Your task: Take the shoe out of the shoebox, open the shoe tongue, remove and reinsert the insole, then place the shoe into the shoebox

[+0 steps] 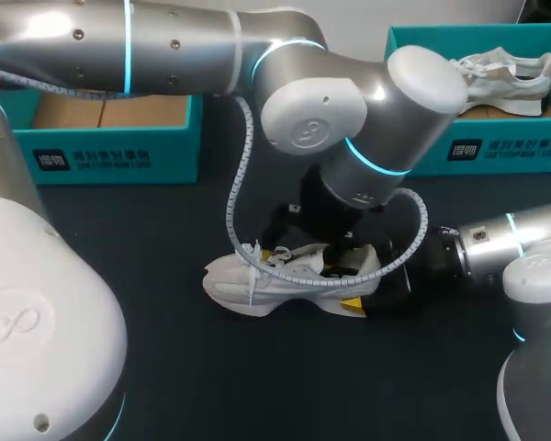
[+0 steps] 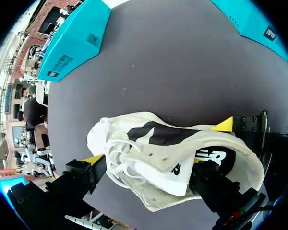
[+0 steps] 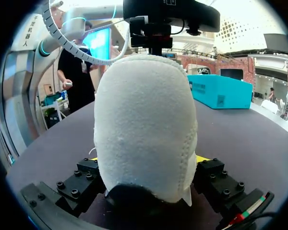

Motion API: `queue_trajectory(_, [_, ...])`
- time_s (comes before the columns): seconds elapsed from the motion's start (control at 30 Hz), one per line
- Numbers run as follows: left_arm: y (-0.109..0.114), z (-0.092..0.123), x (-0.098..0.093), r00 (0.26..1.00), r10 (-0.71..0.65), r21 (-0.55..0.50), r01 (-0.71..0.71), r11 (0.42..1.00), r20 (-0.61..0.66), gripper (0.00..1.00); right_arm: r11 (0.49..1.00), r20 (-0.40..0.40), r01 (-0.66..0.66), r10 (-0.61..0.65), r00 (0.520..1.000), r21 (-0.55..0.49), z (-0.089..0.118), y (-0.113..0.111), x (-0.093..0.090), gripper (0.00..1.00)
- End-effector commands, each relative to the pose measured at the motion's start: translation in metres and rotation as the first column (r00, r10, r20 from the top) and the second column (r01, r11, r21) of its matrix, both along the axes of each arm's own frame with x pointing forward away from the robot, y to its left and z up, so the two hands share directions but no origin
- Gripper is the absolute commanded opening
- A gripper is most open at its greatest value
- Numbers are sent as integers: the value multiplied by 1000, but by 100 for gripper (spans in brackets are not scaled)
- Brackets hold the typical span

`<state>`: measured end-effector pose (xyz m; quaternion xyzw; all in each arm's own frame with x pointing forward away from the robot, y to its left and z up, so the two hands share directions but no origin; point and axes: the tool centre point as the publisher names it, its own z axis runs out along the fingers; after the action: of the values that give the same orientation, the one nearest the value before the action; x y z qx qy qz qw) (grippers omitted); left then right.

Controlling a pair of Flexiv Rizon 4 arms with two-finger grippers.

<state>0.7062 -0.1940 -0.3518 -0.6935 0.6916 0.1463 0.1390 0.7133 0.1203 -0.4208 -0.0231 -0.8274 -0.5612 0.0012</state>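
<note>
The shoe (image 3: 144,124) heel's clamped in the right gripper (image 3: 149,182), left gripper (image 2: 145,160) fingers spread over the laces (image 2: 120,155). Right shoebox (image 1: 496,147) has got a second shoe (image 1: 505,78).

Robot test lab or demo cell, judged from rig. White shoe (image 1: 243,283) lay mid-way on dark bench (image 1: 257,386). Behind shoe, to left: teal shoebox (image 1: 110,147) with brown cardboard inside. Behind shoe, to right: second teal shoebox (image 1: 496,152) holding another pale shoe (image 1: 505,78). Two grey industrial arms with glowing blue joint rings met at white shoe: left arm (image 1: 331,101) above it, right arm (image 1: 505,241) beside its heel. Spiral-wrapped cable (image 1: 243,175) hung just in front of shoe.
</note>
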Motion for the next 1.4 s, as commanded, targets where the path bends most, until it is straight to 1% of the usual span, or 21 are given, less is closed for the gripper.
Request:
queue_trajectory(0.03, [3,5,-3,1000,1,-2,-1,1000,9,100,1000,0,1,-1,1000,-5,-6,3,0,0])
queue_trajectory(0.23, [6,17,-8,1000,0,-24,1,1000,31,100,1000,0,1,-1,1000,-5,-6,3,0,0])
queue_trajectory(0.3, [6,20,-9,999,0,-35,1,999,35,96,1000,0,1,-1,1000,-5,-6,3,0,0])
queue_trajectory(0.33, [6,21,-10,999,0,-36,2,999,34,80,1000,0,1,-1,1000,-5,-6,3,0,0])
queue_trajectory(0.37, [6,21,-10,999,-1,-37,2,999,34,73,1000,0,1,-1,1000,-5,-6,3,0,0])
queue_trajectory(0.4, [6,22,-10,999,-3,-41,5,999,33,70,1000,0,1,-1,1000,-5,-6,3,0,0])
queue_trajectory(0.43, [6,21,-10,999,-3,-42,5,999,32,49,1000,0,1,-1,1000,-5,-6,3,0,0])
queue_trajectory(0.47, [6,21,-10,999,-3,-42,4,999,32,45,1000,0,1,-1,1000,-5,-6,3,0,0])
queue_trajectory(0.5, [6,20,-9,1000,-1,-44,2,999,27,38,1000,0,1,-1,1000,-5,-6,3,0,0])
queue_trajectory(0.53, [7,19,-9,1000,2,-47,-1,999,25,24,1000,0,1,-1,1000,-5,-6,3,0,0])
queue_trajectory(0.63, [7,19,-8,1000,6,-54,-5,999,23,0,1000,0,1,-1,1000,-5,-6,3,0,0])
queue_trajectory(0.87, [10,21,-12,1000,11,-93,-9,996,16,0,1000,0,1,-1,1000,-5,-6,3,0,0])
queue_trajectory(1.07, [21,31,-20,998,52,-153,-46,987,36,0,1000,0,1,-1,1000,-5,-6,3,0,0])
queue_trajectory(1.27, [38,44,-27,986,148,-218,-128,968,80,0,1000,0,1,-1,1000,-5,-6,3,0,0])
queue_trajectory(1.4, [43,45,-34,976,199,-254,-170,952,93,0,1000,0,1,-1,1000,-5,-6,3,0,0])
